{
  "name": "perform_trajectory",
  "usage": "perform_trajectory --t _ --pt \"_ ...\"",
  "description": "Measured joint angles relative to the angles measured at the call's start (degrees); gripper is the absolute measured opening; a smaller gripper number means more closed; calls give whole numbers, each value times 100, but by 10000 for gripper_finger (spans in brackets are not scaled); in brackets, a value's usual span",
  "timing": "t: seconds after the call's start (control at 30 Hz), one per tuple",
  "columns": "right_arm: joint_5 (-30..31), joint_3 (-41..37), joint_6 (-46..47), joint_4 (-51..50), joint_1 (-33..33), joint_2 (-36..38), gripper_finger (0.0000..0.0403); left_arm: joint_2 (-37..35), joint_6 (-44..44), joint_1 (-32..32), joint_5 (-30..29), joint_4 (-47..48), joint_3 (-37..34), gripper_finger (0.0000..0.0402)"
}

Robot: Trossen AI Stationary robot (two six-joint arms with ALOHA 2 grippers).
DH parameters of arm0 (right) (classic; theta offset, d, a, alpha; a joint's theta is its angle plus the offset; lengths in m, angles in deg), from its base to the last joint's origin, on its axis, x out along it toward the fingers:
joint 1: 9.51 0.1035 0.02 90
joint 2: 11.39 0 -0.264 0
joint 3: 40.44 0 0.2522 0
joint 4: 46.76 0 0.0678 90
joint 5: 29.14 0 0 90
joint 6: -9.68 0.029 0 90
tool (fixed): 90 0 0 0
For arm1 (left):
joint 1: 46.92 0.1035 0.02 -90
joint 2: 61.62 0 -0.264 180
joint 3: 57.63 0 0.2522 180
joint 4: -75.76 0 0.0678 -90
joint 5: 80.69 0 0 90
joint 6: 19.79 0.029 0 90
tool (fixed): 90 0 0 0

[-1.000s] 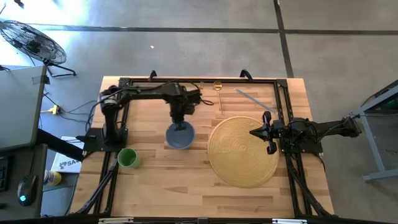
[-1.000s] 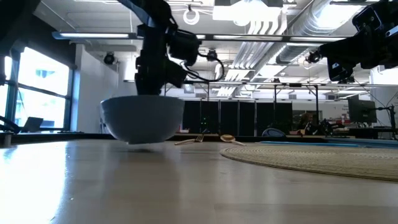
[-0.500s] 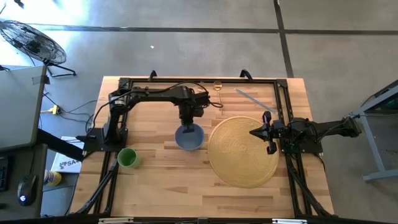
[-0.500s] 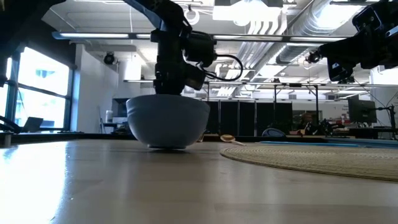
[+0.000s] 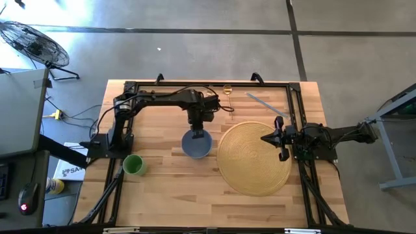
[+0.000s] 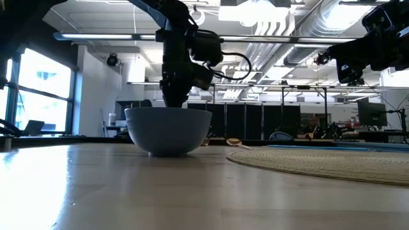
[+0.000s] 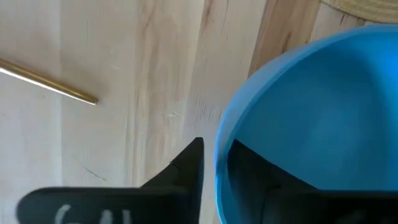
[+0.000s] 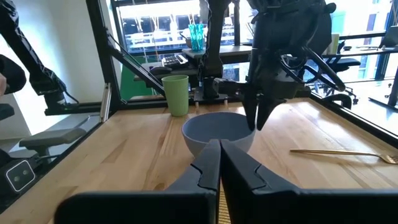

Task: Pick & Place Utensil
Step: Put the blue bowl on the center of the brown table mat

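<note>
Your light wooden table (image 5: 162,195) carries a big round woven straw mat (image 5: 253,159), and every place below is given from that mat.

Just off its left rim, a round blue bowl (image 5: 197,146) sits flat on the wood. Well beyond the bowl, on the same side, stands a small green cup (image 5: 132,164).

The things you are after lie past the mat's far rim.
- A slim gold-coloured metal utensil (image 5: 229,104) lies off the far-left rim. Its long axis runs almost straight away from the mat, with the handle end nearer the rim and the head farthest out. You cannot settle from here whether it is a spoon or a fork.
- A long blue stick (image 5: 265,105) lies off the far-right rim, slanting along it.

The left gripper (image 5: 197,133) is at the bowl's far rim. It is letting go there, with one finger inside the wall and one outside, so that hand is just coming free. The gold piece lies just beyond it, away from the mat and slightly towards the mat's side.

The right gripper (image 5: 276,140) hangs over the mat's right part with its fingers pressed together, holding nothing.

Judging by that layout, the left arm is nearer the gold utensil once it lets the bowl go. The right arm is better placed for the blue one. For either, you would probably want the fingers set across the handle's long axis.
</note>
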Motion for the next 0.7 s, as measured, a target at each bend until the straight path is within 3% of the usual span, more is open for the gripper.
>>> perform_trajectory --t 0.17,0.37,0.7 --pt "0 2 0 0 0 0 3 -2 -2 0 2 86 50 109" --pt "0 2 -2 -1 0 0 4 -7 -12 0 2 540 622 126" --pt "0 2 0 0 0 0 5 -113 -174 -86 88 2464 1532 127"
